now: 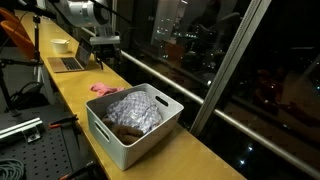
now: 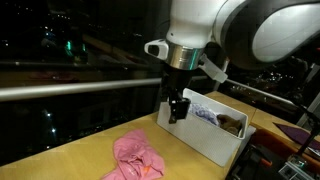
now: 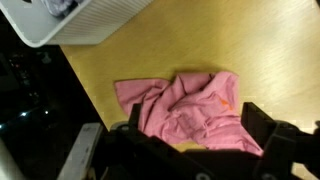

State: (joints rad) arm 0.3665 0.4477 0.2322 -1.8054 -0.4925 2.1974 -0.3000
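Gripper (image 3: pixel 195 128) jaws are seen apart above the pink cloth (image 3: pixel 180 100), crumpled on the table (image 3: pixel 250 45) near the white bin (image 3: pixel 90 20); a grasp seems in hand; lowering and closing are called for.

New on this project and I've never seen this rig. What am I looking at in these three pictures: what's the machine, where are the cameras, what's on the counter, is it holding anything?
It is a single robot arm with a two-fingered gripper at its end. Two pictures come from cameras standing apart from the robot. They look at the same wooden counter by a dark window from different places. The third comes from a camera on the wrist, looking down past the fingers.

On the counter lies a crumpled pink cloth. Beside it stands a white bin with a grey patterned cloth inside. Farther along are a laptop and a pale cup.

The gripper hangs just above the pink cloth with its jaws open, and it holds nothing.
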